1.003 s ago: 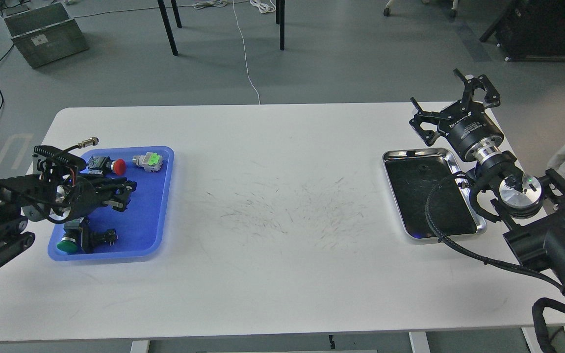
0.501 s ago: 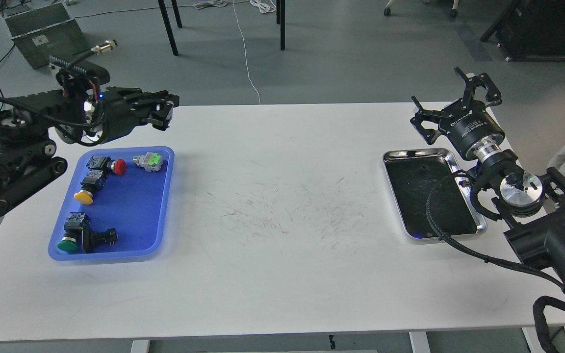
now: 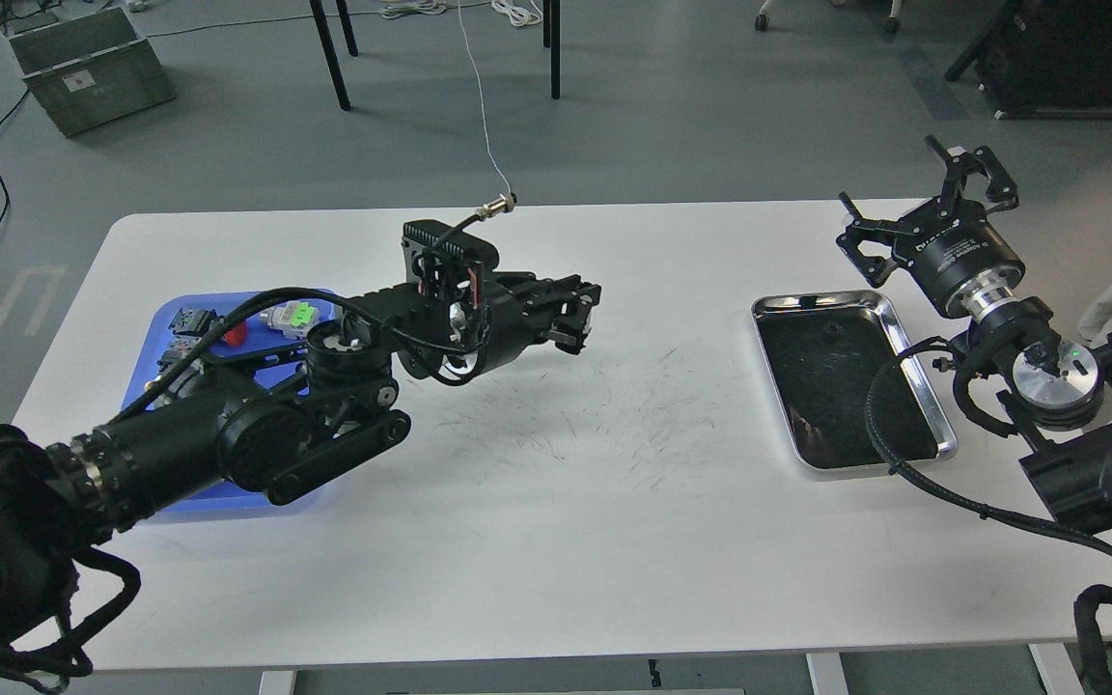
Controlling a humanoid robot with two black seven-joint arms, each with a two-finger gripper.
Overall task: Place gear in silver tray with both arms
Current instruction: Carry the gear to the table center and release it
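The silver tray point(image 3: 913, 333) lies at the right of the white table, with a dark scratched floor. A small dark round spot point(image 3: 831, 333) sits on its far part; I cannot tell whether it is the gear. No gear shows anywhere else. My left gripper point(image 3: 583, 317) hovers over the table's middle and points right towards the tray. Its fingers are dark and close together, so I cannot tell if they hold anything. My right gripper point(image 3: 903, 188) is open and empty, raised behind the tray's far right corner.
The blue plastic tray point(image 3: 155, 319) at the left is largely covered by my left arm. In it show a red push-button point(image 3: 236, 333) and a grey connector with a green top point(image 3: 291, 317). The table point(image 3: 556, 541) has scratch marks mid-way.
My left arm has swung from the blue tray, up past its back edge, and right to the table's middle. My right gripper has shifted slightly right and stays open.
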